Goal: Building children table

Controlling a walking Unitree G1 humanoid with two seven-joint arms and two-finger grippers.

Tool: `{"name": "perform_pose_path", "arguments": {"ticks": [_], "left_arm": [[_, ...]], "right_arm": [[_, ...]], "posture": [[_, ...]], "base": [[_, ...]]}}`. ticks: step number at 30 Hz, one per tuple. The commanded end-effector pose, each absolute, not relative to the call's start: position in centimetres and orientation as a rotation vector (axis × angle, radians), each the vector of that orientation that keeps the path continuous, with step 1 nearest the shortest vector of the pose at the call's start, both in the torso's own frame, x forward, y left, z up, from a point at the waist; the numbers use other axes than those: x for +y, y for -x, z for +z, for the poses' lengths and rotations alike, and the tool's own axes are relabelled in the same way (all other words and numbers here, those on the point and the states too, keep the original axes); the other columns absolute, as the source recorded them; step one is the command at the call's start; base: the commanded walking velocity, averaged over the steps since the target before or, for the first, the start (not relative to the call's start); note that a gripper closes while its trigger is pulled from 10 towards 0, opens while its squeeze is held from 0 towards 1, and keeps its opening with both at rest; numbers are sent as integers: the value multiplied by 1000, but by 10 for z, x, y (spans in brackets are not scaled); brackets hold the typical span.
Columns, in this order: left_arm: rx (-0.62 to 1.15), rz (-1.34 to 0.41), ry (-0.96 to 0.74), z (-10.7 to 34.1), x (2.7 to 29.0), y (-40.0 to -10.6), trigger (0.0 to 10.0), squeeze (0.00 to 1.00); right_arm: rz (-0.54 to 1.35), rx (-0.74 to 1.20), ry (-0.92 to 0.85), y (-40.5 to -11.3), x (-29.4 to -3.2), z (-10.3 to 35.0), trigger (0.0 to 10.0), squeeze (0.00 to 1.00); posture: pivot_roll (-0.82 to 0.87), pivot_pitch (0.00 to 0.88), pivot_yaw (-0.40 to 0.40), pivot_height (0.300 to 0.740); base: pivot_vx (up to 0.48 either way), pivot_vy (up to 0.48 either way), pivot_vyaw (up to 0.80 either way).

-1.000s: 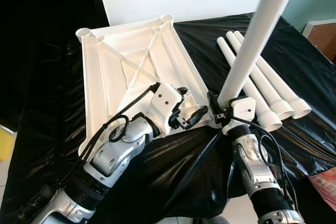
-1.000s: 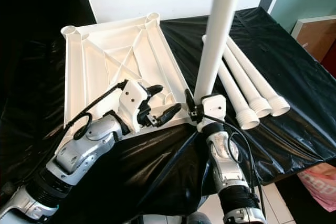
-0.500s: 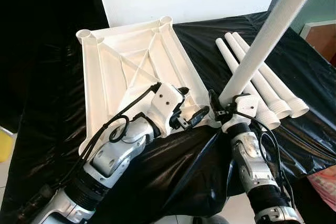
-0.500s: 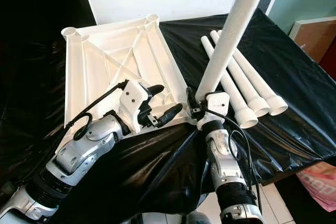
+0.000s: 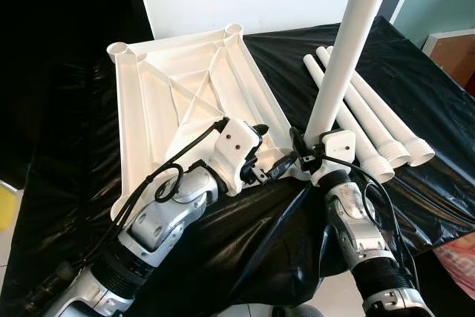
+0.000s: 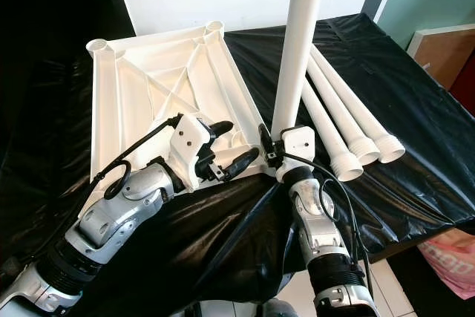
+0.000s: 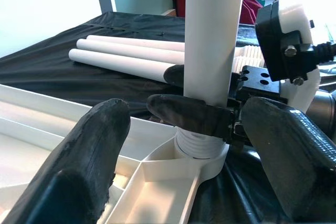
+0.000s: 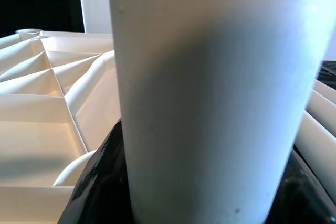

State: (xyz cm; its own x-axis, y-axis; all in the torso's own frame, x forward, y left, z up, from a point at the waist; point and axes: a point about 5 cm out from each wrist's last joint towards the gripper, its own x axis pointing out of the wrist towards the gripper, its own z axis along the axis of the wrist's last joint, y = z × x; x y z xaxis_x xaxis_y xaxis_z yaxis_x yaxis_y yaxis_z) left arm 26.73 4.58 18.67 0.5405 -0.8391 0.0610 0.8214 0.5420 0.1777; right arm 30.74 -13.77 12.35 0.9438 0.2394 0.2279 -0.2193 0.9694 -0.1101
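Since half a second ago, leg in hand (image 5: 349,50) has swung from a rightward lean back to near vertical. Right gripper (image 5: 306,155) pinches its lower end with both black fingers; the threaded tip sits in the socket at the near right corner of the tabletop (image 5: 185,87), as the left wrist view shows. Tabletop lies upside down, ribs up, on the black-covered table (image 5: 289,57). Left gripper (image 5: 269,155) rests over the tabletop's near edge, just left of that corner, jaws spread and holding nothing. Three spare legs (image 5: 378,120) lie side by side to the right, threaded ends near.
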Motion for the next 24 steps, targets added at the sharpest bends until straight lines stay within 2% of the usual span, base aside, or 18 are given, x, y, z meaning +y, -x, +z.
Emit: {"name": "perform_pose_path", "arguments": {"ticks": [1, 5, 6, 7, 8, 14, 15, 16, 17, 24], "left_arm": [[-127, -1219, -160, 184, 40, -255, 10000, 0], [-117, -1218, -120, 186, 42, -257, 10000, 0], [-109, -1220, -91, 187, 42, -259, 10000, 773], [-109, -1220, -91, 187, 42, -259, 10000, 773], [-112, -1231, -69, 189, 43, -259, 10000, 1000], [-178, -1242, -48, 206, 45, -266, 10000, 1000], [-187, -1255, -40, 209, 45, -267, 10000, 741], [-187, -1255, -40, 209, 45, -267, 10000, 741], [-200, -1272, -40, 212, 44, -268, 10000, 0], [-220, -1308, -32, 219, 43, -269, 10000, 0]], "right_arm": [[247, -77, 116, -296, -142, 87, 10000, 0], [274, -180, 116, -295, -140, 107, 10000, 0], [281, -199, 114, -295, -140, 113, 10000, 0], [281, -199, 114, -295, -140, 113, 10000, 0], [291, -213, 118, -296, -141, 120, 10000, 0], [378, -229, 164, -300, -143, 133, 10000, 0], [407, -230, 173, -300, -143, 136, 10000, 0], [407, -230, 173, -300, -143, 136, 10000, 0], [432, -228, 177, -301, -142, 138, 10000, 0], [504, -224, 196, -300, -141, 143, 10000, 0]], "posture": [[-12, 116, 18, 740], [-14, 120, 17, 740], [-16, 120, 17, 740], [-16, 120, 17, 740], [-19, 120, 14, 740], [-22, 114, 5, 740], [-23, 113, 2, 740], [-23, 113, 2, 740], [-23, 112, 0, 740], [-25, 109, -4, 740]], "base": [[0, 0, 0], [0, 0, 0], [0, 0, 0], [0, 0, 0], [0, 0, 0], [0, 0, 0], [0, 0, 0], [0, 0, 0], [0, 0, 0], [0, 0, 0]]}}
